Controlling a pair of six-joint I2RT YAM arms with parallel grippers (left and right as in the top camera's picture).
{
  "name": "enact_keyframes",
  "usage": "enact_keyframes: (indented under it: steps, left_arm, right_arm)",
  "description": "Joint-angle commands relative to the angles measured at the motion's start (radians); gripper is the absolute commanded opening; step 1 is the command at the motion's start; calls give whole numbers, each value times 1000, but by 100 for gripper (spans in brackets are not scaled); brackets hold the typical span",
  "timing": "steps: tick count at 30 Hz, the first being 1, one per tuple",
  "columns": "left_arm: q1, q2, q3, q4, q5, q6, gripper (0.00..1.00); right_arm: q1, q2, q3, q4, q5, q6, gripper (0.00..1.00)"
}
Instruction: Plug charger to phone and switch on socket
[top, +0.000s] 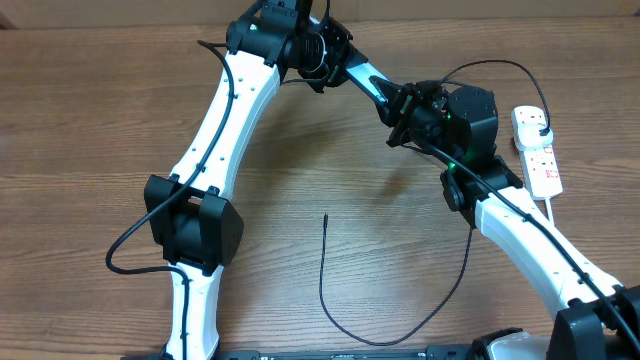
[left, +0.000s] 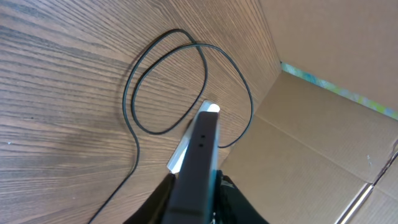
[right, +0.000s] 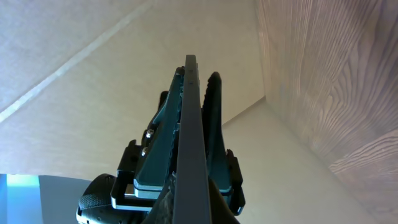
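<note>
The phone (top: 372, 83), slim with a blue-cyan face, hangs in the air between both arms at the back of the table. My left gripper (top: 338, 64) is closing on its left end. My right gripper (top: 402, 108) is shut on its right end. In the left wrist view the phone (left: 200, 149) runs edge-on between my left gripper's (left: 198, 190) dark fingers. The right wrist view shows the phone (right: 189, 137) as a thin dark edge. The charger (top: 322, 270) lies curved on the table, tip free. The socket (top: 540, 155) lies at the far right.
A black plug (top: 535, 121) sits in the socket's far end, a thin black cable arching from it over the right arm. Loops of thin black cable (left: 130, 93) lie on the wood. A cardboard wall (left: 323, 137) stands along the back edge.
</note>
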Motion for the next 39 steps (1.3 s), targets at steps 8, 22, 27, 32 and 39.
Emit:
enact_keyframes:
  steps: [8,22,27,32,39]
  left_arm:
    - [-24,-31,23,-1,-21,-8,4]
    - [-23,-31,23,2,-21,4,4]
    - [-2,-31,23,1,-21,31,4]
    - [45,-31,23,1,-14,109,4]
    - [130,-31,23,0,89,279,4]
  right_arm:
    - [11,-10,27,24,-9,13,4]
    - [11,-10,26,24,-8,-29,81]
    - [11,-10,26,24,-8,-69,100]
    - [-5,-10,26,23,-10,-186,100]
    - [-34,-10,27,6,-37,-439,100]
